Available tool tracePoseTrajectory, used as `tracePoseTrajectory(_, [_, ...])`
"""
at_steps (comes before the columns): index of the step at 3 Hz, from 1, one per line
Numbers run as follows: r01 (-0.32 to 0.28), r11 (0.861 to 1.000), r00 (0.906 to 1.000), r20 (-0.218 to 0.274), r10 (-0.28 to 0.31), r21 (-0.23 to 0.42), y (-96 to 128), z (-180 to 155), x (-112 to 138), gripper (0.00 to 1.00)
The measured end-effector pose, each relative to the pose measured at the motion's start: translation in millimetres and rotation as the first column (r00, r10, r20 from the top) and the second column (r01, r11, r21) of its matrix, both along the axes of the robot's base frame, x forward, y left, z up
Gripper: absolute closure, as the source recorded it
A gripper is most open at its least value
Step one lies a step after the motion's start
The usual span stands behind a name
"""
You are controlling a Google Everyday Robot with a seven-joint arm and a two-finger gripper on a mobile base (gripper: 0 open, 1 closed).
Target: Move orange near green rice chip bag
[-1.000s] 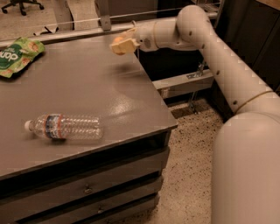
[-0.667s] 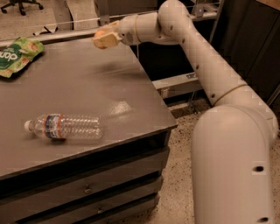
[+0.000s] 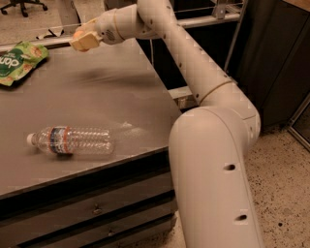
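Note:
My gripper [image 3: 83,40] hangs above the far part of the grey table [image 3: 121,92], a little right of the green rice chip bag [image 3: 19,60]. The bag lies flat at the table's far left edge and is partly cut off by the frame. The pale yellow fingers [image 3: 87,42] are closed around the orange [image 3: 77,34]. Only a small orange patch of it shows at the gripper's upper left. The orange is held in the air, apart from the bag.
A clear plastic water bottle [image 3: 72,141] lies on its side near the table's front left. Drawers [image 3: 97,208] sit under the tabletop. My arm [image 3: 193,63] reaches over the table's right edge. An office chair base [image 3: 24,6] stands far behind.
My gripper has moved left along the far side of the table, toward the green bag. The bottle and bag have not moved.

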State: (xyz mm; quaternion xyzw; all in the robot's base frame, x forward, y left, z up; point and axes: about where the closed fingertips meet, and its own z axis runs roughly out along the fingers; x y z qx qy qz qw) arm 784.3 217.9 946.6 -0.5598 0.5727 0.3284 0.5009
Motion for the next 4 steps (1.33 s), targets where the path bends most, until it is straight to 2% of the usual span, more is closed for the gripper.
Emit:
tracePoseTrajectory(2, [-0.038,0.997,0.9993,-0.004,0.038,-0.072,53.3,-19.8,5.8,1.0])
tracePoseTrajectory(4, [-0.056,0.983,0.998,0.02,0.061,-0.176,95.5,-35.2,-1.3,1.0])
